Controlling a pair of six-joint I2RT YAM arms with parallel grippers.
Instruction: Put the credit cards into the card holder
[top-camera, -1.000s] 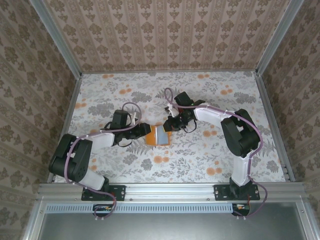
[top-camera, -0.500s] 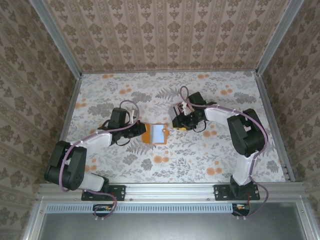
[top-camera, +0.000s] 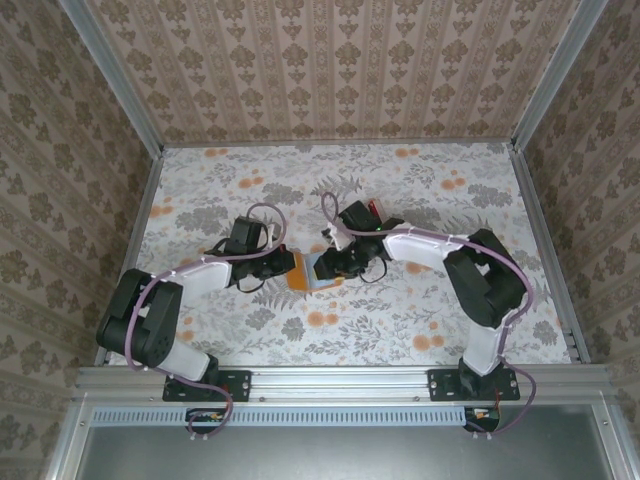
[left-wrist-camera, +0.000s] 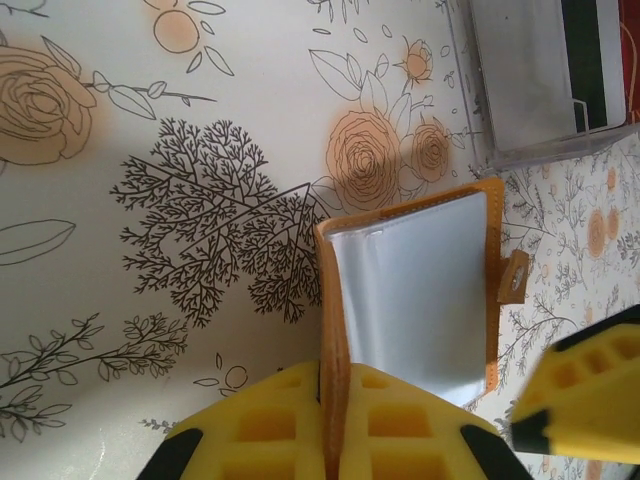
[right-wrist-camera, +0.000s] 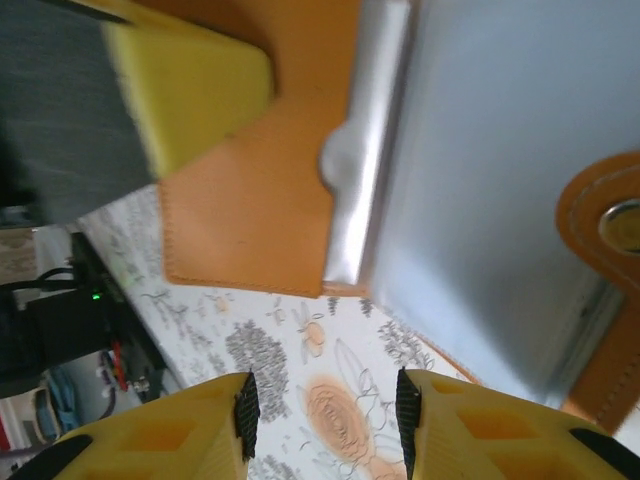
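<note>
top external: the card holder (top-camera: 305, 275) sits mid-table between both arms. left wrist: left gripper (left-wrist-camera: 333, 400) pinches its orange flap, pocket gaping; credit cards (left-wrist-camera: 545, 70) lie just beyond. right wrist: right gripper (right-wrist-camera: 322, 420) spread, empty, beside the holder. advice: hold the flap firm so the pocket stays open.

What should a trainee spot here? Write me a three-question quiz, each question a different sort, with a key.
1. True or false: the left end effector is shut on an edge of the flat orange card holder.
2. The jaws of the right end effector are: A) apart, with nothing between them; B) clamped on a red card; C) shut tight.
3. In one word: is the card holder open or folded shut?
Key: 1 true; 2 A; 3 open.
</note>
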